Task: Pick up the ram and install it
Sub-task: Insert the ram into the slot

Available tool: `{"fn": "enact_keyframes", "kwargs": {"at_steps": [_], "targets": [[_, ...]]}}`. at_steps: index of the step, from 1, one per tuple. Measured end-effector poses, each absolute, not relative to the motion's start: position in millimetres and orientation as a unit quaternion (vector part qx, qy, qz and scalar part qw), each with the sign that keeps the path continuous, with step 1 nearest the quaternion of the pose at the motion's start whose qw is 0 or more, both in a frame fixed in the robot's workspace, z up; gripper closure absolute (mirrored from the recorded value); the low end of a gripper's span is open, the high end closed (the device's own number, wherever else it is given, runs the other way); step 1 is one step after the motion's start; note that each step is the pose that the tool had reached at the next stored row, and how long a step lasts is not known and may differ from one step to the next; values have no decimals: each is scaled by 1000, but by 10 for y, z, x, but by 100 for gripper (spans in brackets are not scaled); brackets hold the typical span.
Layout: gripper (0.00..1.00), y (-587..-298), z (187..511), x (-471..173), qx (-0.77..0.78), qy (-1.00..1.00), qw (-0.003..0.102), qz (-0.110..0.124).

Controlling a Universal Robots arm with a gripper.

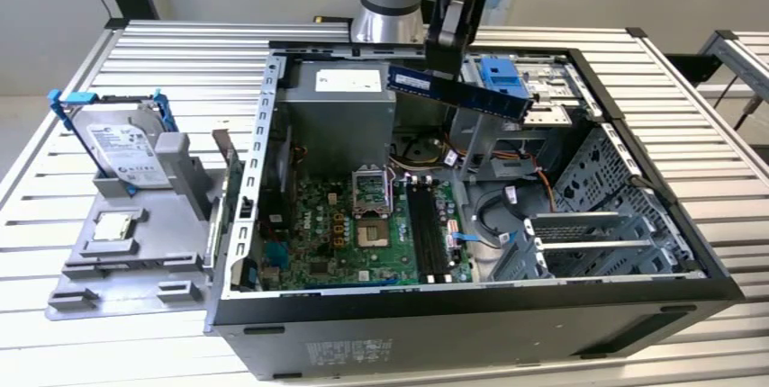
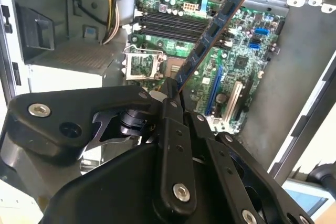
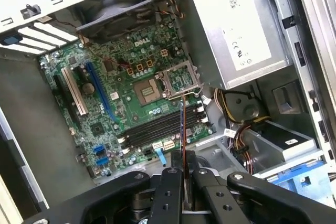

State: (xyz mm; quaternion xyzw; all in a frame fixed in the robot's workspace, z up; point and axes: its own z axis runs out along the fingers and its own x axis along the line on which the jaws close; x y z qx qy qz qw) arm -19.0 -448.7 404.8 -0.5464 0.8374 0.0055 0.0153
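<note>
The ram [image 1: 463,92] is a dark blue-green stick that hangs tilted above the open computer case [image 1: 481,315]. My gripper [image 1: 445,45] is shut on it near its middle, over the back of the case. In the second wrist view the ram [image 2: 212,32] slants up and away from the gripper [image 2: 170,95], over the motherboard. In the first wrist view the ram [image 3: 183,129] shows edge-on above the gripper [image 3: 184,169]. The black memory slots [image 1: 423,225] [image 2: 173,24] [image 3: 157,127] lie side by side on the green motherboard [image 1: 324,234], well below the stick.
The CPU socket [image 1: 370,216] sits beside the slots. A grey power supply [image 1: 342,99], loose cables [image 1: 505,207] and a metal drive cage [image 1: 601,234] crowd the case. On the exterior view's left, a hard drive [image 1: 121,148] stands on a grey holder on the slatted table [image 1: 49,351].
</note>
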Motion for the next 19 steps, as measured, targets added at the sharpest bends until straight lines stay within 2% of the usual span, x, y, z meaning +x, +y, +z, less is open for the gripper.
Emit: {"fn": "enact_keyframes", "kwargs": {"at_steps": [19], "targets": [[100, -4487, 4048, -190, -468, 884, 16, 4]]}}
